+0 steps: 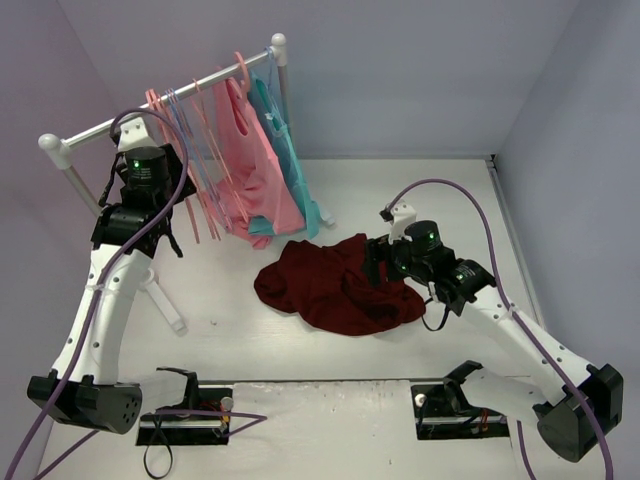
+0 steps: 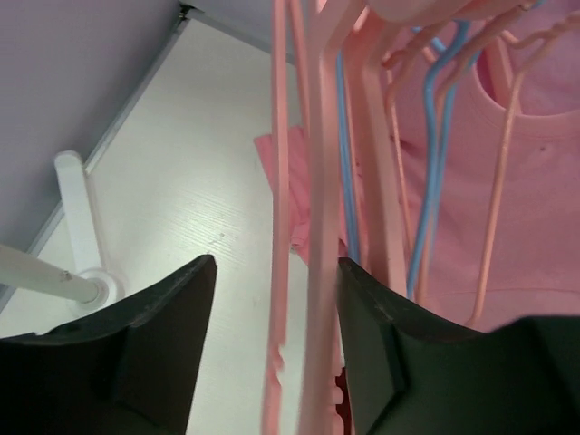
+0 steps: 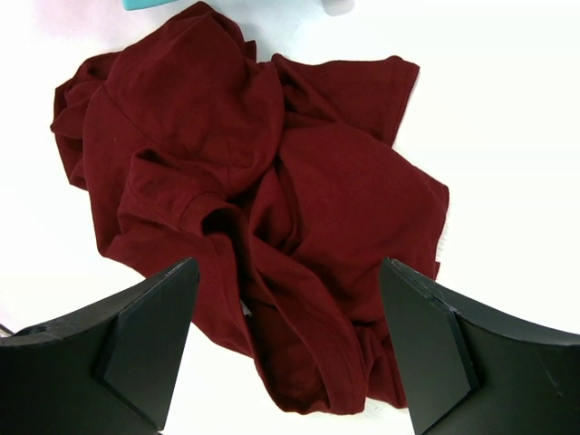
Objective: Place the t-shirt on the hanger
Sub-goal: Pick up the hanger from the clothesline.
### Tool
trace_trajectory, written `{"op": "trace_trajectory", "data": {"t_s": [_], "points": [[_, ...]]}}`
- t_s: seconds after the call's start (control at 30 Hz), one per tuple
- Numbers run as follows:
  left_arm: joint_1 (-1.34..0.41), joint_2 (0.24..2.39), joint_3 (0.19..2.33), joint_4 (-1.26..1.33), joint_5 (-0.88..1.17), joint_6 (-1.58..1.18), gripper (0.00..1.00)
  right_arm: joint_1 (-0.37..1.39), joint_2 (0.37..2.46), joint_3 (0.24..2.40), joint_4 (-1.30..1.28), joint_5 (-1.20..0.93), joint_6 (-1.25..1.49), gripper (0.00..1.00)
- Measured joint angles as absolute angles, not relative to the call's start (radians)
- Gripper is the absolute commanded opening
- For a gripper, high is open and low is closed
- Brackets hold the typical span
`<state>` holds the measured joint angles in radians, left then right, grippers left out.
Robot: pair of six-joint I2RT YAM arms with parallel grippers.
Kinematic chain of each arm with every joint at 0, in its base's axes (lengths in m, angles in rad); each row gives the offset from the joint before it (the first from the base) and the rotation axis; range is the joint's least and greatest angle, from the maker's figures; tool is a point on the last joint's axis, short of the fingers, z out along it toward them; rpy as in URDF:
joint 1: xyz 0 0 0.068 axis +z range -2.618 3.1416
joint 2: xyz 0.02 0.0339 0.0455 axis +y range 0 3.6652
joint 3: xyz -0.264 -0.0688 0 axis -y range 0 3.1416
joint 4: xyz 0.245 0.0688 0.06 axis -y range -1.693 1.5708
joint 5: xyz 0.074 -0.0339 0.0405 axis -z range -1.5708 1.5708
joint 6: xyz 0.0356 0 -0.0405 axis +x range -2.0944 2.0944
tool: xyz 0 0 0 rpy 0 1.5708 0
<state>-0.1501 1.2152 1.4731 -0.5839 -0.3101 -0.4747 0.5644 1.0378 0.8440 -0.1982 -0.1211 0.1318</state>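
Lower spread right gripper [image 3: 290,267] onto the t-shirt [image 3: 227,154], pinching one fold. Close spread left gripper [image 2: 276,263] squarely on the hanger [image 2: 319,181].

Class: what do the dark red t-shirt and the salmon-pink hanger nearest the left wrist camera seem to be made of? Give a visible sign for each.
The t-shirt: soft matte knit fabric, likely cotton; it lies crumpled in loose folds with no shine. The hanger: probably moulded plastic, smooth, slightly glossy; thin, rigid, evenly coloured bars.
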Motion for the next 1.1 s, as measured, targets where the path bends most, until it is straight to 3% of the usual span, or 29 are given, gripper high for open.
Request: {"op": "trace_trajectory", "data": {"t_s": [0.17, 0.7, 0.93, 1.03, 1.1], "points": [[-0.150, 1.216, 1.472, -0.561, -0.267, -0.477, 0.51, 0.564, 1.040, 0.844, -0.198, -0.121, 0.129, 0.78], [-0.150, 1.216, 1.469, -0.557, -0.347, -0.463, 0.14, 0.564, 1.056, 0.844, -0.198, -0.132, 0.128, 0.78], [-0.150, 1.218, 1.469, -0.558, -0.385, -0.429, 0.13, 0.564, 1.072, 0.844, -0.198, -0.138, 0.128, 0.78], [-0.150, 1.223, 1.470, -0.559, -0.392, -0.423, 0.23, 0.564, 1.072, 0.844, -0.198, -0.139, 0.128, 0.78], [-0.150, 1.229, 1.470, -0.559, -0.395, -0.421, 0.24, 0.564, 1.072, 0.844, -0.198, -0.139, 0.128, 0.78]]}}
